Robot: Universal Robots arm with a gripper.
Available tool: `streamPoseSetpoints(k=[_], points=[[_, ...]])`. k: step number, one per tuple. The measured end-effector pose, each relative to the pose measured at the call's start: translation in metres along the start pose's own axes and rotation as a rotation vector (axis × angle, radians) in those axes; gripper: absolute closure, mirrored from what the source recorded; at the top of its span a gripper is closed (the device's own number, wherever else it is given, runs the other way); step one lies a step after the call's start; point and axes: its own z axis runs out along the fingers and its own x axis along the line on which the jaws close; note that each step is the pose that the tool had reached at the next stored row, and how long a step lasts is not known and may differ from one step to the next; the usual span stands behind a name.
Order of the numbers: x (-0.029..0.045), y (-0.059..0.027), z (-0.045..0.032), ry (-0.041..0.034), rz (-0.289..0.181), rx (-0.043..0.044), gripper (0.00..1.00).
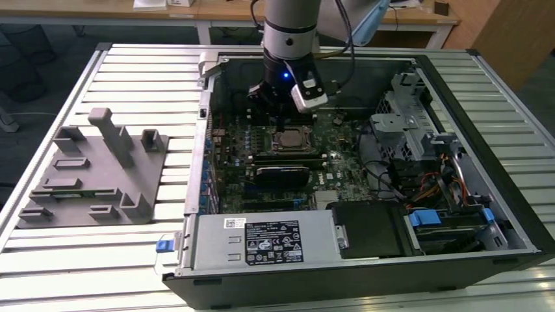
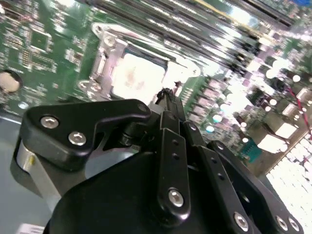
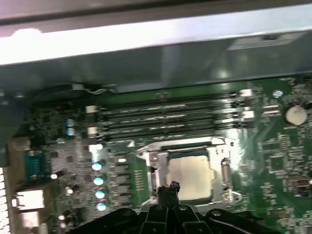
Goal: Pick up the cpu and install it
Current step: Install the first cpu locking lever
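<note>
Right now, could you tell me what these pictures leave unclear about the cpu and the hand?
- Whether the cpu is fully seated and latched in the socket: glare washes out its top in both wrist views.
- The cpu's near edge in the first wrist view: the hand covers it.
- The hand's tip in the exterior view: the wrist hides it, so contact with the cpu is unclear.

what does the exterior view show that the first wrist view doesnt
Exterior view: the whole open computer case on the slatted table, the grey holder block on the exterior view's left, the power supply, the drive cage and the arm reaching into the case.

First wrist view: a close look at the row of memory slots beside the socket.

Both: the green motherboard and the cpu lying in its socket, with the gripper just above it.
</note>
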Motion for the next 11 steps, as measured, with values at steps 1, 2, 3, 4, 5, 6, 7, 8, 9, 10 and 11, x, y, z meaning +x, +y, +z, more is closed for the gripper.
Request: streamPoseSetpoints(k=[1,2,3,4,5,6,7,8,9,10,11], points=[[0.0034,-0.0004,0.0,-0.0004,0.0,-0.0006,0.89],[0.0064,-0.0008,0.0001,-0.0007,0.0,-0.0014,0.89],[0.0095,-0.0012,0.0001,-0.0008,0.0,-0.0023,0.89],[0.0129,-0.0016,0.0002,-0.001,0.0,-0.0035,0.89],[0.0162,-0.002,0.0002,-0.0012,0.0,-0.0047,0.89],[0.0196,-0.0024,0.0003,-0.0013,0.0,-0.0056,0.89],[0.0232,-0.0028,0.0003,-0.0015,0.0,-0.0068,0.89],[0.0266,-0.0032,0.0004,-0.0017,0.0,-0.0082,0.89],[0.0294,-0.0036,0.0004,-0.0019,0.0,-0.0096,0.89],[0.0309,-0.0037,0.0002,-0.0021,0.0,-0.0099,0.89],[0.0311,-0.0038,-0.0007,-0.0021,0.0,-0.0098,0.89]])
